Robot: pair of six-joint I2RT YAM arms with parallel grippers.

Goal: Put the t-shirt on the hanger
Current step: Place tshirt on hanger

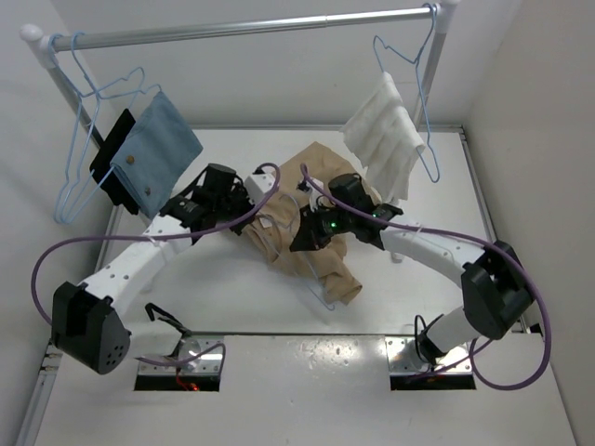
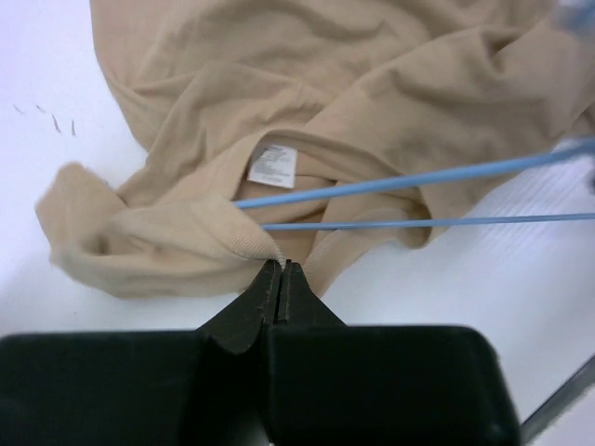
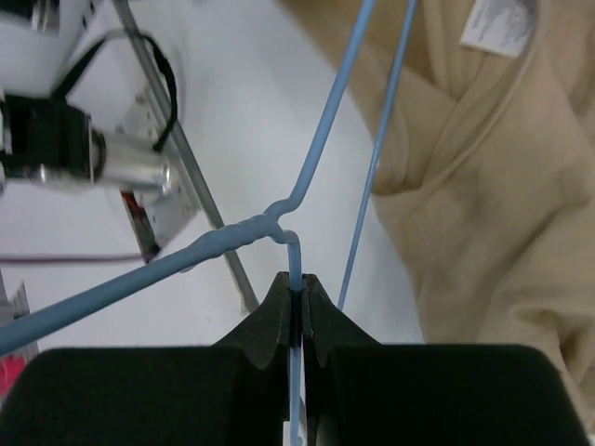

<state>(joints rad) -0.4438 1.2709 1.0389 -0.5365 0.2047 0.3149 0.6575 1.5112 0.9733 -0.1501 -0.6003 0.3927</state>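
The tan t-shirt point(image 1: 316, 190) lies crumpled in the middle of the table. My left gripper point(image 1: 263, 206) is shut on the ribbed collar edge point(image 2: 251, 243), beside the white label point(image 2: 272, 165). Two wires of the light-blue hanger point(image 2: 418, 177) run into the neck opening. My right gripper point(image 1: 309, 237) is shut on the hanger's neck wire point(image 3: 296, 265) just below its twist point(image 3: 246, 232), with the t-shirt point(image 3: 493, 186) to its right. A bit of hanger wire point(image 1: 318, 292) shows below the shirt in the top view.
A clothes rail point(image 1: 251, 28) spans the back. A blue cloth point(image 1: 158, 153) and spare hangers point(image 1: 79, 158) hang at its left, a white towel point(image 1: 386, 135) on a hanger at its right. Walls stand close on both sides.
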